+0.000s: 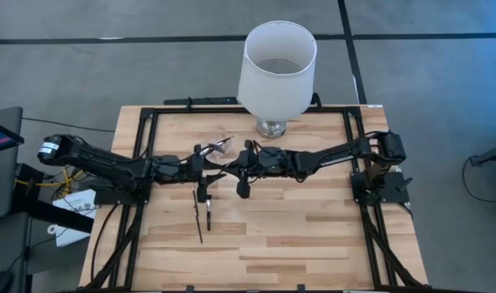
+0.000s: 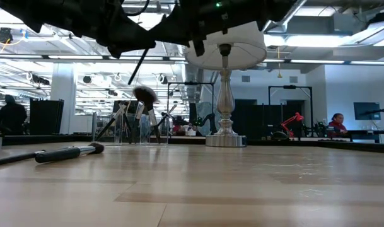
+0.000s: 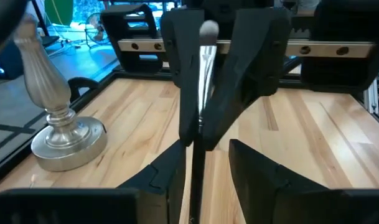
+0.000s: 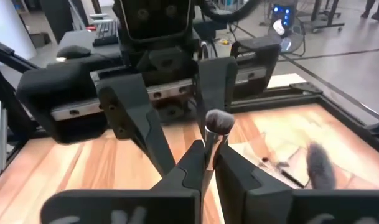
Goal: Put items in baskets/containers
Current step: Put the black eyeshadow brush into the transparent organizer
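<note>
Grippers — left (image 1: 217, 165) open around one brush, right (image 1: 229, 167) pinching it, mid-table

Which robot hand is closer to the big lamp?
The right gripper. It hangs over the table just in front of the lamp, slightly to its left. The left gripper is farther out to the lamp's left, above the loose brushes.

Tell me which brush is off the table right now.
The brush pinched in the right gripper, pale round tip showing. Two brushes lie flat on the wood; others stand in the clear pouch.
</note>
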